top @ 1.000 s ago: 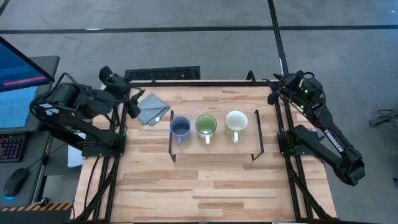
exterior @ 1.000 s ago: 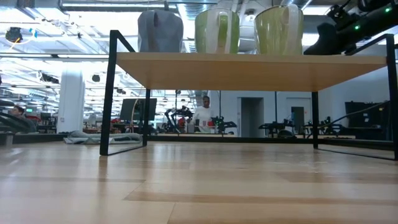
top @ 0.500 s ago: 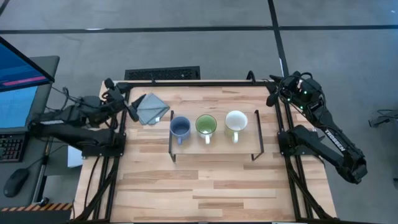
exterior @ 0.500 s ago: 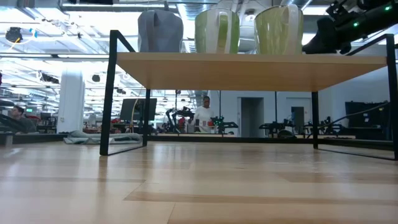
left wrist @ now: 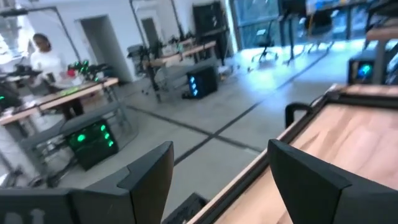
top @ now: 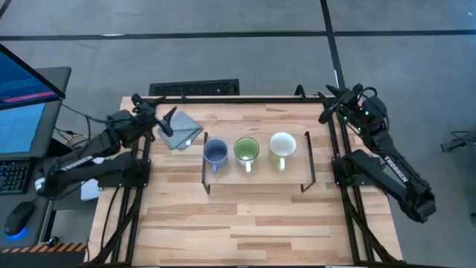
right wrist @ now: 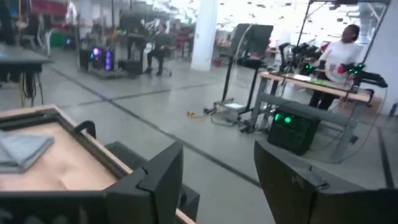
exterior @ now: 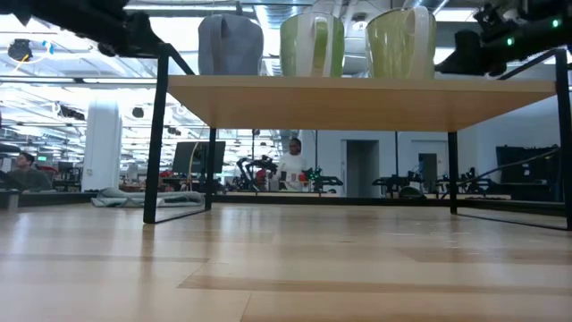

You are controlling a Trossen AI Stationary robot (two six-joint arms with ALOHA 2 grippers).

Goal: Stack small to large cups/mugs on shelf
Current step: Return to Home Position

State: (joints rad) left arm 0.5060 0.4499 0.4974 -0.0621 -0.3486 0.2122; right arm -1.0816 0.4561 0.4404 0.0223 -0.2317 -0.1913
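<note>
Three mugs stand upright in a row on the shelf (top: pixel 256 177), a low light-wood board on black wire legs: a blue mug (top: pixel 216 153) on the left, a green mug (top: pixel 246 150) in the middle, a cream-white mug (top: pixel 282 145) on the right. The low view shows the shelf (exterior: pixel 357 94) from below, with the blue mug (exterior: pixel 231 43), green mug (exterior: pixel 312 43) and cream-white mug (exterior: pixel 401 43) resting on their bases. My left gripper (top: pixel 165 120) is open over the table's far left corner. My right gripper (top: pixel 332 104) is open at the far right corner. Neither holds anything.
A folded grey cloth (top: pixel 181 129) lies at the far left of the table, just by my left gripper. Black frame rails (top: pixel 223 98) run along the table's far edge and sides. A person stands in the room behind, seen in the low view.
My left arm has unfolded and lowered its gripper over the far left corner near the grey cloth. My right gripper has barely moved. The mugs have stayed in place.
</note>
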